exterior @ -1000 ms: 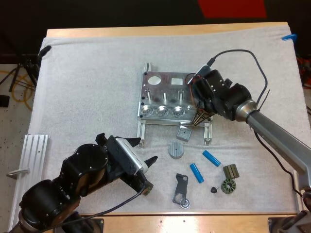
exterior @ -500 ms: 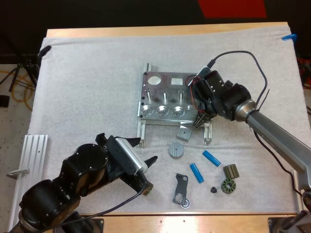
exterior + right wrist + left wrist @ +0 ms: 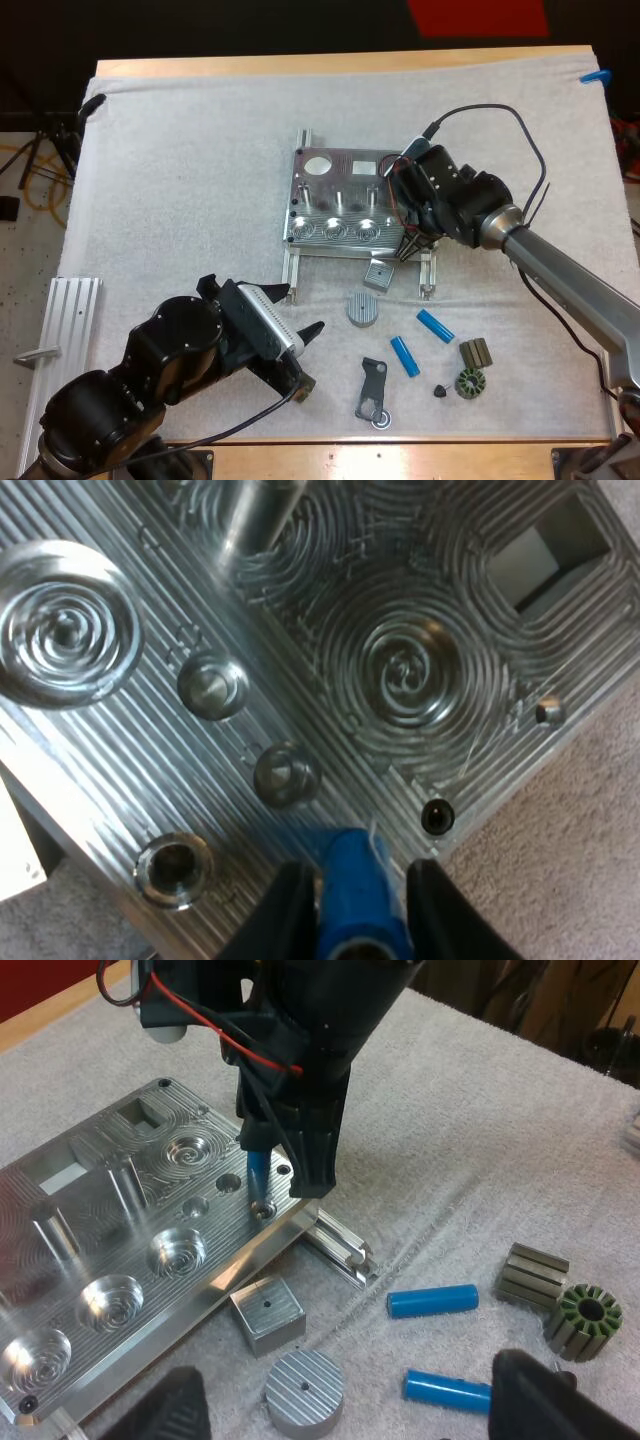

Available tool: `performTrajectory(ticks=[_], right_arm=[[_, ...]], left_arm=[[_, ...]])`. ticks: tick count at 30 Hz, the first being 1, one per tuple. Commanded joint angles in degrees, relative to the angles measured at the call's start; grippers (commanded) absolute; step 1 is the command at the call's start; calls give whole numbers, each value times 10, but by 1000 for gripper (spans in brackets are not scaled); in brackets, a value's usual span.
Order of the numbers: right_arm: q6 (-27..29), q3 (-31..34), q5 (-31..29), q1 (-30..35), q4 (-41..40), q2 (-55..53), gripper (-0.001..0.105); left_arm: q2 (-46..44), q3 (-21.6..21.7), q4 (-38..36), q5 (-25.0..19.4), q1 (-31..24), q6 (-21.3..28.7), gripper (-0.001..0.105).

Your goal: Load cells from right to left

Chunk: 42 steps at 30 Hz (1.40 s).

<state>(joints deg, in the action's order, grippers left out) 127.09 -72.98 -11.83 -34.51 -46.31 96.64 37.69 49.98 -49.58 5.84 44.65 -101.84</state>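
On the mat [image 3: 180, 180], right tool [image 3: 358, 912] grips blue cylinder [image 3: 257, 1172] over fixture [image 3: 335, 205].

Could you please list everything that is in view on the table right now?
fixture: 1, silver, mid-mat
held cylinder: 1, blue, upright, end at a small hole near the fixture's right corner
loose cylinders: 2, blue, lying on the mat nearer than the fixture
square block: 1, silver, by the fixture's near edge
disc: 1, grey, beside the square block
bracket: 1, dark, near the mat's near edge
ribbed block: 1, olive-grey, right of the loose cylinders
toothed ring: 1, green, beside the ribbed block
small piece: 1, black, left of the ring
rail: 1, silver, mat's near left edge
mat: 1, white
table: 1, wooden
left gripper: open, above the mat
right gripper: shut on the held cylinder
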Motion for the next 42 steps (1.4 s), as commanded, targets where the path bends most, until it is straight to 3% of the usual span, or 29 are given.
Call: performTrajectory(ticks=[1,7,18,32,42], right_arm=[[4,-2,5,3,11,6,1],[4,-2,-10,3,10,6,4],[-9,-2,-17,3,24,-1,43],[-9,-2,-24,3,32,-63,44],[-8,5,-32,3,32,-47,44]], left_arm=[[-1,4,2,-13,1,-8,59],[-1,4,2,-13,1,-8,59],[-1,4,2,-13,1,-8,59],[-1,4,2,-13,1,-8,59],[-1,4,2,-13,1,-8,59]])
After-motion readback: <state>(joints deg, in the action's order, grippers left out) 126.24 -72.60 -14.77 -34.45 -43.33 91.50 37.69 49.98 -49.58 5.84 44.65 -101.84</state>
